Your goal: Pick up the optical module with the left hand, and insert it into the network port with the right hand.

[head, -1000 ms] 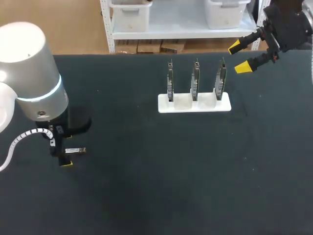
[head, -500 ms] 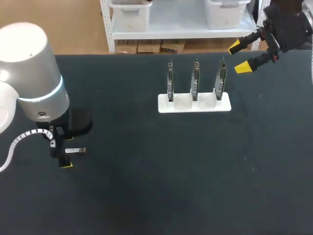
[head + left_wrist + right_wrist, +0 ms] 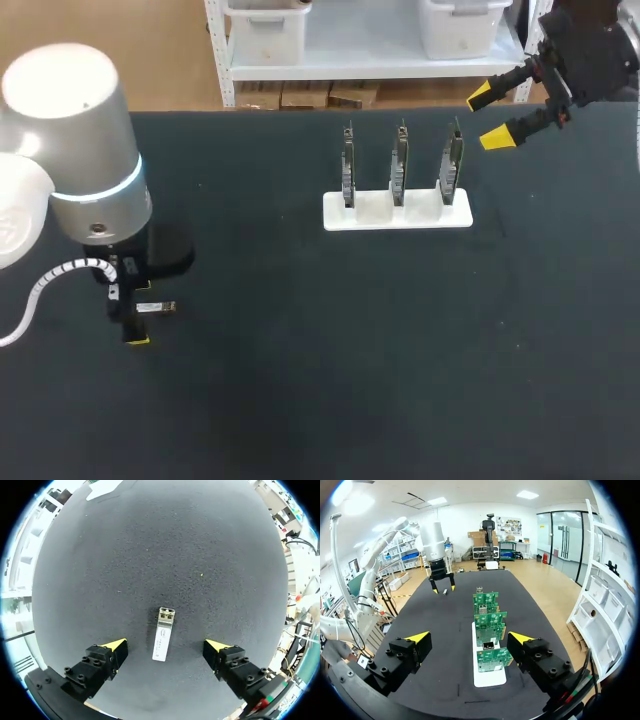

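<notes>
Obstacles: white stand [image 3: 397,212] at the far middle of the table [image 3: 300,380], with three circuit boards [image 3: 399,165] upright in a row and narrow gaps between them. Past the row's right end, apart from it: right gripper [image 3: 489,117], fingers spread. Near left: left gripper [image 3: 166,645] straddles the optical module [image 3: 162,641], with bare table between the module and each finger.

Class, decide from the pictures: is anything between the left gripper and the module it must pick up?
Nothing visible is. The module lies flat on the table, between the open fingers of the left gripper, and touches neither finger.
</notes>
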`<state>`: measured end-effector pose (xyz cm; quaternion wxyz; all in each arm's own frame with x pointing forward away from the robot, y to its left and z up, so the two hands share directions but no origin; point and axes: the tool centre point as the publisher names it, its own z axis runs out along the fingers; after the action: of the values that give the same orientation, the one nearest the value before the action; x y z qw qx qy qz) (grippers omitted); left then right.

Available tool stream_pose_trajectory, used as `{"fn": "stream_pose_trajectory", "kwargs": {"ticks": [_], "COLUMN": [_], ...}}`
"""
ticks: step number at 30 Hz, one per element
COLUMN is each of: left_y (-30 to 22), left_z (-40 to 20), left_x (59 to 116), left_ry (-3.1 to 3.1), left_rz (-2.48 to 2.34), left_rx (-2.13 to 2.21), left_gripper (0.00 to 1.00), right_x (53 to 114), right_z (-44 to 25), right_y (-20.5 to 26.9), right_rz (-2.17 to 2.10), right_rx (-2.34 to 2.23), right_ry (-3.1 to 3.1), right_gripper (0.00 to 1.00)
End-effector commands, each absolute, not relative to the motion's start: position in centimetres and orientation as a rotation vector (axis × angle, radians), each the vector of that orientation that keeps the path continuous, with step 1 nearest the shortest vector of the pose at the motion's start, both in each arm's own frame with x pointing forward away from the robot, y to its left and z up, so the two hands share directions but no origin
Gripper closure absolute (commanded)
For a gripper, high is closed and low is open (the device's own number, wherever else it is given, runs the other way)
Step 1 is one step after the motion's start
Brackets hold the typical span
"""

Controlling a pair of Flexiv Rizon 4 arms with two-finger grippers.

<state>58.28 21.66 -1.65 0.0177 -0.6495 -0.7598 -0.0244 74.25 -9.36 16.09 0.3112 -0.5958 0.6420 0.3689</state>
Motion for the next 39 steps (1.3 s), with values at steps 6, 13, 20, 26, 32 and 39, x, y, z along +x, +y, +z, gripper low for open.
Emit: {"fn": "stream_pose_trajectory", "kwargs": {"ticks": [6,13,20,26,32,39], "left_y": [21.6,21.7,21.7,21.8,21.9,20.3], "left_z": [-1.8,-1.7,-1.7,-1.8,-1.6,2.8], "left_x": [58.6,58.8,58.9,59.0,59.8,64.6], "left_ry": [-2.360,-2.365,-2.368,-2.371,-2.432,-2.690], "left_rz": [-0.075,-0.073,-0.068,-0.045,-0.053,0.097], "left_rx": [-2.015,-2.019,-2.020,-2.009,-1.979,-1.923], "left_gripper": [0.00,0.70,1.00,1.00,1.00,1.00], "right_x": [74.1,74.1,74.1,74.1,74.1,74.1], "right_z": [16.1,16.1,16.1,16.1,16.1,16.1], "right_y": [-9.4,-9.4,-9.4,-9.4,-9.4,-9.4], "right_rz": [0.970,0.970,0.970,0.970,0.970,0.970], "right_rx": [-1.571,-1.571,-1.571,-1.571,-1.571,-1.571], "right_ry": [1.695,1.695,1.695,1.695,1.695,1.695], "right_gripper": [0.00,0.00,0.00,0.00,0.00,0.00]}}
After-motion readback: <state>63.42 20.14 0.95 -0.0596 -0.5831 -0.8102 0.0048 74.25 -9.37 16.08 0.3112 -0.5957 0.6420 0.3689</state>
